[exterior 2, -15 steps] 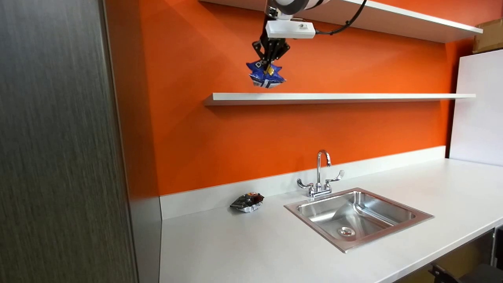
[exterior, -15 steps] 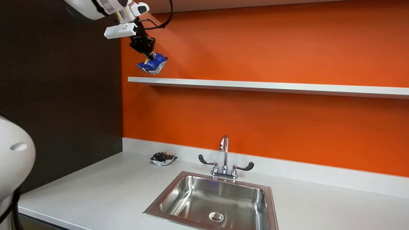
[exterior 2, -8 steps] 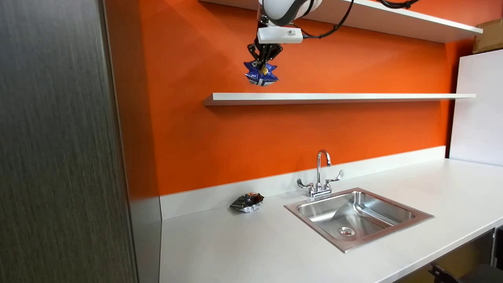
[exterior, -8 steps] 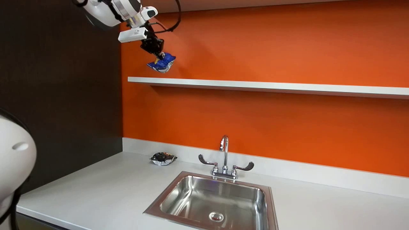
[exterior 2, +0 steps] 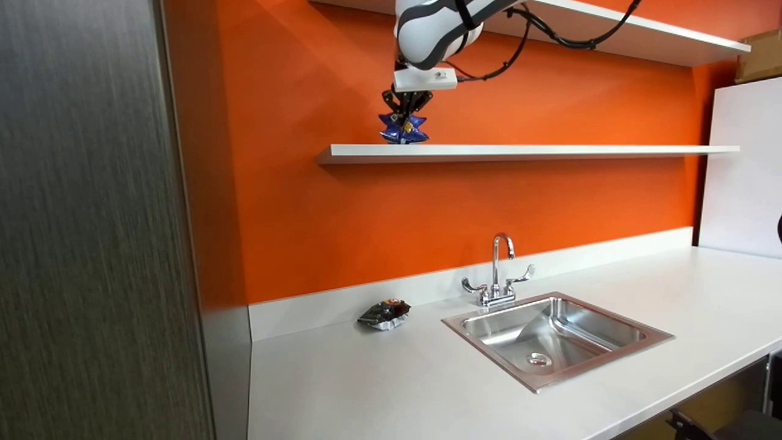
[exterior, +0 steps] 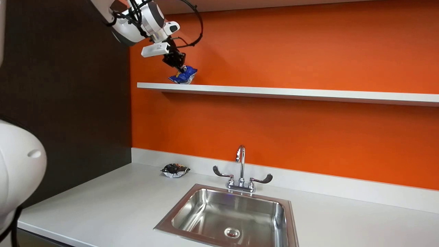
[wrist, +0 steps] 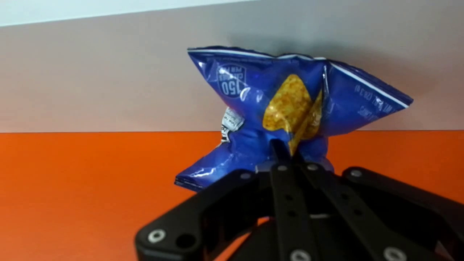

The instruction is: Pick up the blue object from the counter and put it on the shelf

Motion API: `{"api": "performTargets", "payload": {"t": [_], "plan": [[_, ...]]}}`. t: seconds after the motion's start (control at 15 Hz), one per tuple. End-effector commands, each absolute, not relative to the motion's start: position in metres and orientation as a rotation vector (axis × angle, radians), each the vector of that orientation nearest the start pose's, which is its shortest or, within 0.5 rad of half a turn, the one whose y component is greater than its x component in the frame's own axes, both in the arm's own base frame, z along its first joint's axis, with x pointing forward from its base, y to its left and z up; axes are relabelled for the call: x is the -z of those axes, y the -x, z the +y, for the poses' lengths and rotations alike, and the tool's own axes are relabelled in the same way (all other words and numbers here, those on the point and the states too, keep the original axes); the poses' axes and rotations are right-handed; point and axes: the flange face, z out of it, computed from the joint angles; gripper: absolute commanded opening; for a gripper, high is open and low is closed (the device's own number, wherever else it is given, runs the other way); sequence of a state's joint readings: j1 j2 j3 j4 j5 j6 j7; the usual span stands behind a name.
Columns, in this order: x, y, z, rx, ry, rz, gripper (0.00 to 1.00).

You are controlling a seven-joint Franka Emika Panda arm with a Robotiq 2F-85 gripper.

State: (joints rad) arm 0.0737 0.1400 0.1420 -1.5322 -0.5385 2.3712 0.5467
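Before a flat orange wall [exterior 2: 342, 220], a black two-finger gripper [wrist: 289, 154] clamps a glossy blue chip bag [wrist: 250, 90] over a long white shelf [exterior 2: 550, 150], contact indeterminate.

your end effector [wrist: 288, 154] matt with bright metal pins [wrist: 157, 235], your blue bag [wrist: 268, 103] glossy and crinkled, your shelf [exterior 2: 531, 150] smooth, your table [exterior 2: 366, 379] smooth and matt, sink [exterior: 290, 223] shiny metal, faucet [exterior: 241, 181] polished like chrome, dark packet [exterior 2: 385, 313] glossy, side panel [exterior 2: 98, 244] finely wood-grained, box [exterior 2: 759, 56] cardboard

The pincer [wrist: 288, 153] has carried the blue bag [wrist: 282, 105] down close to the shelf [exterior 2: 531, 152].
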Motion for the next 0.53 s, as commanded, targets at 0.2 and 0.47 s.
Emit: {"api": "performTargets", "payload": {"t": [0.2,0.47], "plan": [[-0.667,-0.654,0.127,1.292,3.098,0.223,0.49],[-0.678,-0.641,0.122,1.234,3.14,0.284,0.8]]}}
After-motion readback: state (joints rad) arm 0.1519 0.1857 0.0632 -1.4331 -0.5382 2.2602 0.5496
